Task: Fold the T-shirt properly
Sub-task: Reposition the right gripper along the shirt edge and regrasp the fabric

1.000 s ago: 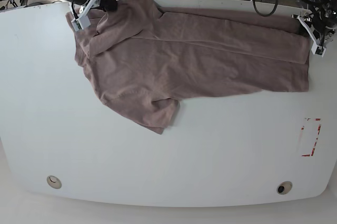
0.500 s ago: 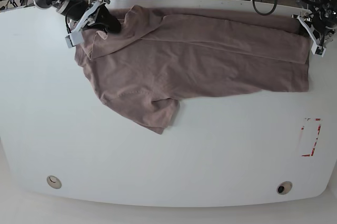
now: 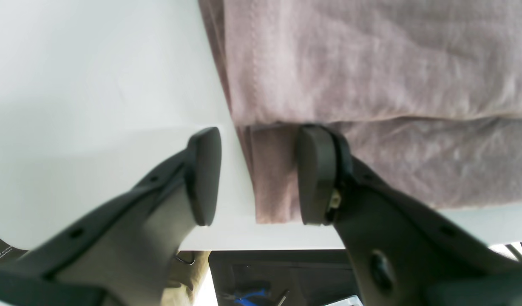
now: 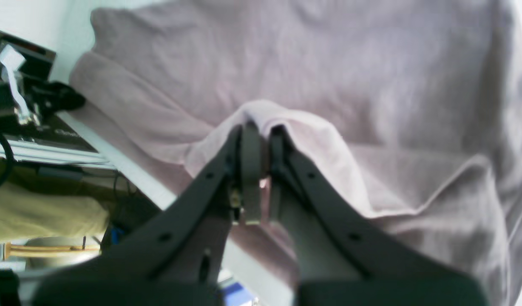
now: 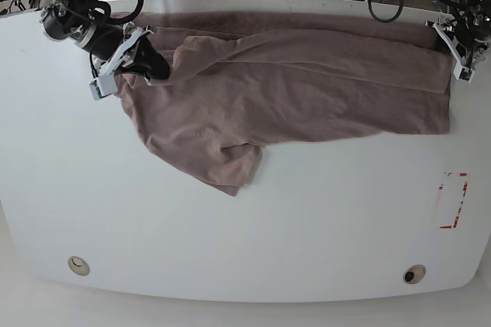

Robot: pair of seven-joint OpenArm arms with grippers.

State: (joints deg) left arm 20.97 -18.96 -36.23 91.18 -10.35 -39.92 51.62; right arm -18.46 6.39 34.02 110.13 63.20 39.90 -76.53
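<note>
T-shirt (image 5: 284, 104) partly folded along the table's (image 5: 230, 227) far side, far left corner hidden
Right gripper (image 4: 263, 134) pinches a fold, fingertips buried; left gripper (image 3: 259, 174) spread at an edge

Base view from high above, looking steeply down across the whole table (image 5: 322, 219), left wrist view close over one edge of the T-shirt (image 3: 371, 63), right wrist view close and slanted along it, all three sharing the cloth and table's edge
</note>
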